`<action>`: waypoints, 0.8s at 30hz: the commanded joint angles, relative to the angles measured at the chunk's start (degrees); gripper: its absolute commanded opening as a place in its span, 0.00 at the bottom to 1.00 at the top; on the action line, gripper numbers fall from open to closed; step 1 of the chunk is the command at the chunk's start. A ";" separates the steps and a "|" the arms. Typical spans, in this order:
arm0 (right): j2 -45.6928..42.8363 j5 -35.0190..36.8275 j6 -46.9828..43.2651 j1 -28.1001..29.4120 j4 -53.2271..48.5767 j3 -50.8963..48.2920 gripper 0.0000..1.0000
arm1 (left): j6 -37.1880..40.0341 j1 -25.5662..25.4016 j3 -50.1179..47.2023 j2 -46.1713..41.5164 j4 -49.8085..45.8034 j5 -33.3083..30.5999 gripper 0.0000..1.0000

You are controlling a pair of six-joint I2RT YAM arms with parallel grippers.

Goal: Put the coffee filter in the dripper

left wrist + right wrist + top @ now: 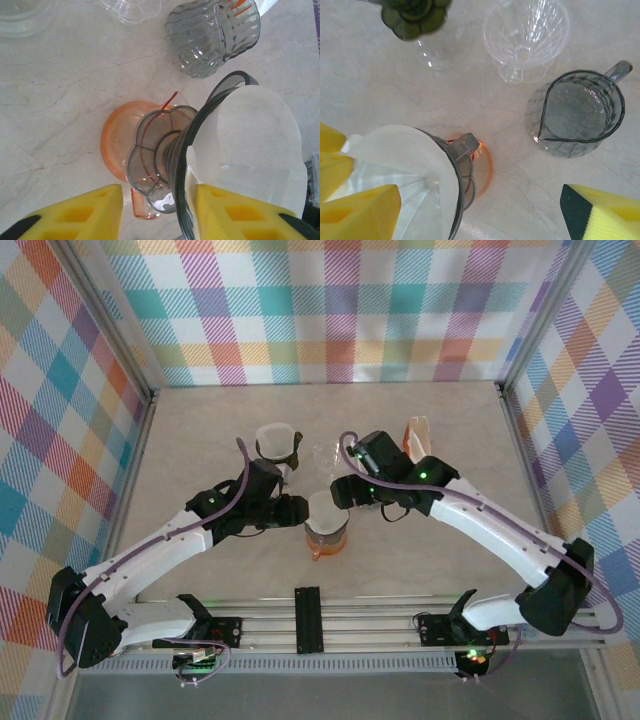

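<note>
Seen from above, both wrists crowd the middle of the table (200, 430). The left gripper (296, 510) and right gripper (347, 493) are too dark and foreshortened there to read their fingers. Between them the coffee filter (326, 510) shows white inside the dripper (328, 530), which stands on an orange server (322, 550) nearer the near edge. Toward the far edge are a glass carafe (275, 443) with a dark top, a clear dripper (326, 454) partly hidden by the right wrist, and an orange-and-white object (418, 437) too small to identify.

In the left wrist view the bottom edge cuts off the dripper (150, 172), and one yellow finger (230, 212) covers part of the coffee filter (250, 145). The left gripper (157, 192) has its fingers spread with the dripper's foot and rim between them; whether they touch it I cannot tell. The filter lines the dripper above the orange server (117, 140). A grey pitcher (200, 40) stands apart beyond it, next to the cropped clear dripper (131, 9).

In the right wrist view the right gripper (480, 192) is spread wide. One finger (360, 210) overlaps the edge of the coffee filter (400, 147), contact unclear, while the other is over bare table. The dripper (462, 146) sits on the orange server (484, 167). The grey pitcher (580, 112), clear dripper (525, 30) and glass carafe (440, 52) stand beyond.
</note>
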 commanded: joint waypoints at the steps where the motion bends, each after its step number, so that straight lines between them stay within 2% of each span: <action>1: -1.79 0.38 1.39 -0.20 1.79 -1.75 0.85 | -0.50 0.81 0.60 -1.95 0.33 0.13 0.49; 9: -7.87 4.54 3.82 -0.35 2.87 -5.62 0.86 | -0.64 0.85 1.80 -4.87 -0.16 -0.19 0.64; 14: -10.95 4.70 5.13 -0.62 2.60 -9.31 0.84 | -0.67 0.80 1.50 -5.75 -1.67 -1.14 0.65; 24: -15.98 3.33 8.55 -0.95 1.20 -19.09 0.78 | -0.89 0.98 0.08 -6.20 -1.85 -1.69 0.63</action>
